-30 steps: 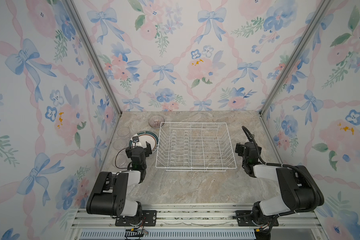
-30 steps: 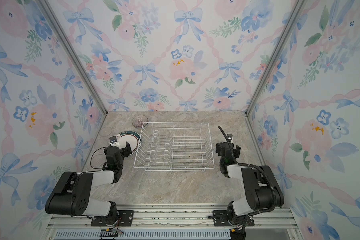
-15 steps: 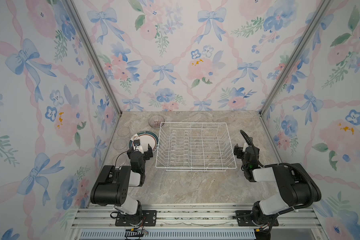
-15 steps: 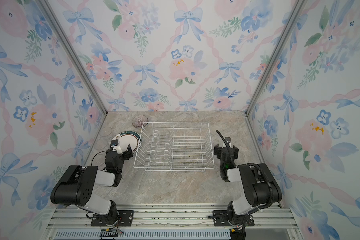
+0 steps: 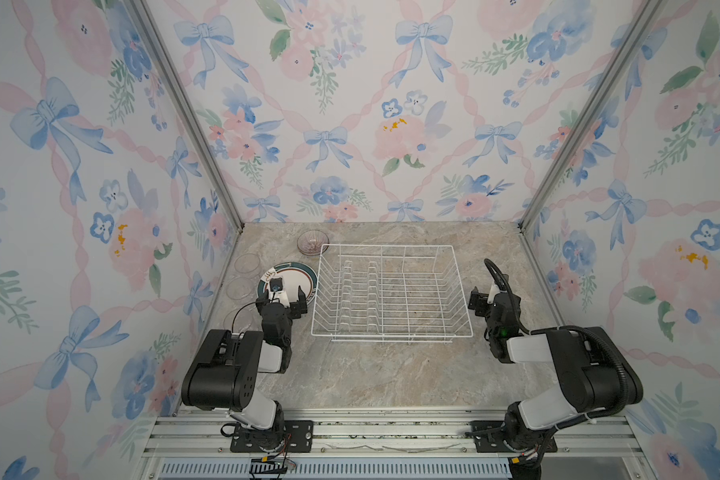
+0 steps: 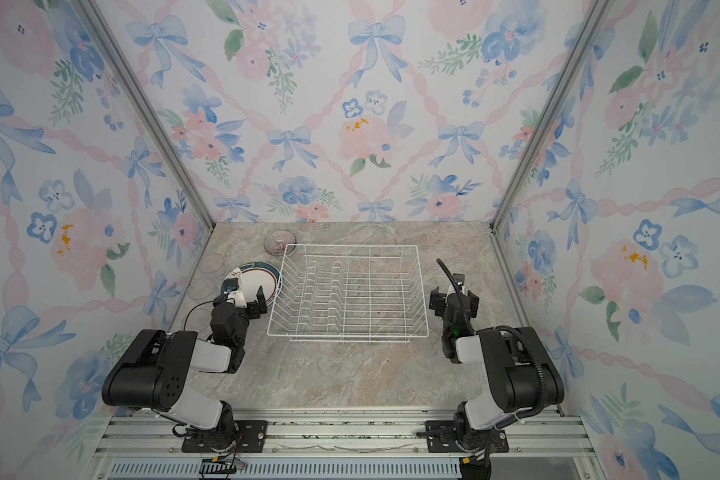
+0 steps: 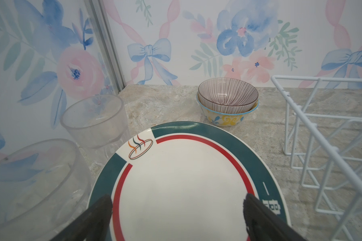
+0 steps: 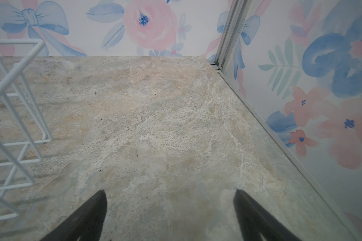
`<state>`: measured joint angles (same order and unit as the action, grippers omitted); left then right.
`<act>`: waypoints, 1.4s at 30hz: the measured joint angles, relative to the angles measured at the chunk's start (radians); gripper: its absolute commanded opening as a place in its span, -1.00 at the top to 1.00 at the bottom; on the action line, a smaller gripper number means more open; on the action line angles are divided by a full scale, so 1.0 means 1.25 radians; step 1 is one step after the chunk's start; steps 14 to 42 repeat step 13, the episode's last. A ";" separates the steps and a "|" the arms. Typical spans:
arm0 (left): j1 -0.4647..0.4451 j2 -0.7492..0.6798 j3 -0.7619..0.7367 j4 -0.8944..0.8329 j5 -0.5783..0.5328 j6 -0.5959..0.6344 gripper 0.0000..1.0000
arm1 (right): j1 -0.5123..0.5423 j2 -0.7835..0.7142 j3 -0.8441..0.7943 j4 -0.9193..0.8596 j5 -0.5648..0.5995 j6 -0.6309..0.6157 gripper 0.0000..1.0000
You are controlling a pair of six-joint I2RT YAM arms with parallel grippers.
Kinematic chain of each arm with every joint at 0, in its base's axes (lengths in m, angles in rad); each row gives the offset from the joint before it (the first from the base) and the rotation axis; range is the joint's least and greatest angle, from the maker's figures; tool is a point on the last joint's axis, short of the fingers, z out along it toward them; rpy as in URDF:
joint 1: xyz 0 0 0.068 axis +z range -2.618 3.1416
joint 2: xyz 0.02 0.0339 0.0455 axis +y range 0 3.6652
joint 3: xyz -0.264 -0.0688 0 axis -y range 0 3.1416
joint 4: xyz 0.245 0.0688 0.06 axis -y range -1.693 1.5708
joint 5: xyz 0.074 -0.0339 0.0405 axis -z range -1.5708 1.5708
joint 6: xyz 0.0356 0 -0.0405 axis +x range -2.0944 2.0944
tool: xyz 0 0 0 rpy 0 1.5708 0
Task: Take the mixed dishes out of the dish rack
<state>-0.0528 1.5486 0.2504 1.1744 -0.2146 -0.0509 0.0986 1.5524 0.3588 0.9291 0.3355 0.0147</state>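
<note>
The white wire dish rack stands mid-table with nothing in it. Left of it lies a teal-rimmed plate. Behind the plate, the purplish striped bowl sits nested in the yellow-blue bowl. Clear glass cups stand along the left wall. My left gripper hovers open over the plate's near edge, holding nothing. My right gripper is open over bare table right of the rack.
The floral walls close in on three sides, with the metal corner post close behind the cups. The rack's flared side wires stand right beside the plate. Marble tabletop stretches in front of the rack.
Both arms have folded back a little toward their bases. Both grippers stay open in nearly the same spots, and no dish has moved.
</note>
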 measured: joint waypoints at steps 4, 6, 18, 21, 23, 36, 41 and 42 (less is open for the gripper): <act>0.000 0.000 0.000 0.000 0.000 0.000 -0.96 | 0.000 0.000 0.000 0.000 0.000 0.000 -0.93; 0.000 0.000 0.000 0.000 0.001 0.000 -0.96 | 0.000 0.000 0.000 0.000 0.000 0.000 -0.93; 0.000 0.004 0.000 0.005 0.009 0.001 -0.96 | -0.001 0.000 0.000 0.000 -0.003 0.000 -0.93; 0.000 0.004 0.000 0.005 0.009 0.001 -0.96 | -0.001 0.000 0.000 0.000 -0.003 0.000 -0.93; 0.000 0.004 0.000 0.005 0.009 0.001 -0.96 | -0.001 0.000 0.000 0.000 -0.003 0.000 -0.93; 0.000 0.004 0.000 0.005 0.009 0.001 -0.96 | -0.001 0.000 0.000 0.000 -0.003 0.000 -0.93; 0.000 0.004 0.000 0.005 0.009 0.001 -0.96 | -0.001 0.000 0.000 0.000 -0.003 0.000 -0.93; 0.000 0.004 0.000 0.005 0.009 0.001 -0.96 | -0.001 0.000 0.000 0.000 -0.003 0.000 -0.93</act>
